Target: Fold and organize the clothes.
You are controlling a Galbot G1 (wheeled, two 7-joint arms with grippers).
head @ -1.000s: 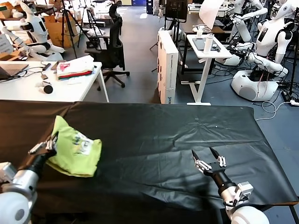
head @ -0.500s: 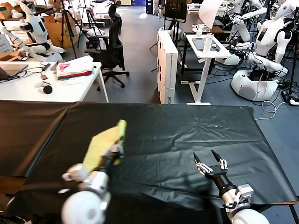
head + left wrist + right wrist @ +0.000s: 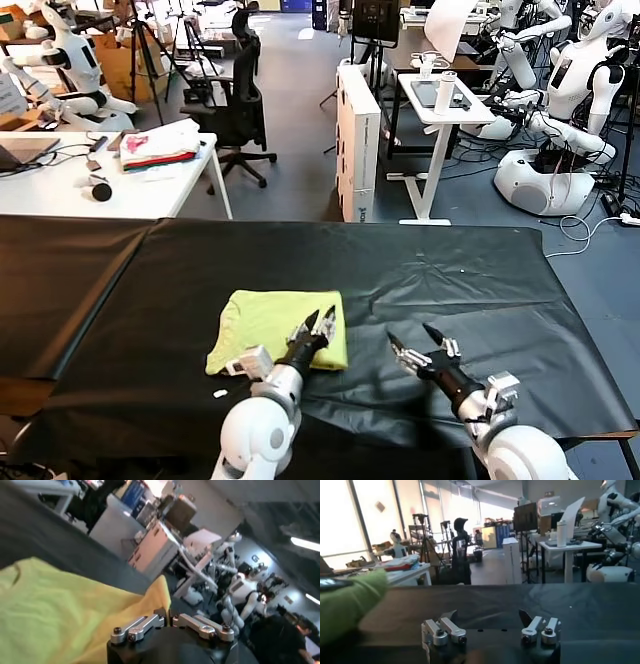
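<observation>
- Tabletop (image 3: pixel 500 280) under black cloth fills the head view, its cover wrinkled toward three o'clock; the bare spread probably gives room to lay the garment flat.
- T-shirt (image 3: pixel 272 326), lime-yellow, lies folded into a rough rectangle just left of the table's middle, at about seven o'clock from centre. It sits flat on the cloth, the fold edge toward three o'clock, which suggests a fold has just been laid down; the shape looks near finished, though one corner at eight o'clock bulges loosely.
- Left gripper (image 3: pixel 322 322) rests on the shirt's edge at three o'clock. Its fingers stand slightly apart with yellow cloth beneath them; whether they are pinching a layer or have let go I cannot tell. The left wrist view shows the yellow fabric (image 3: pixel 60 615) spread right under the fingers (image 3: pixel 137 628).
- Right gripper (image 3: pixel 423 339) hangs low over bare cloth at about five o'clock, just beside the shirt, jaws spread wide and holding nothing. It likely waits there, near enough to take the next edge; its wrist view shows the shirt (image 3: pixel 347 605) off to one side.
</observation>
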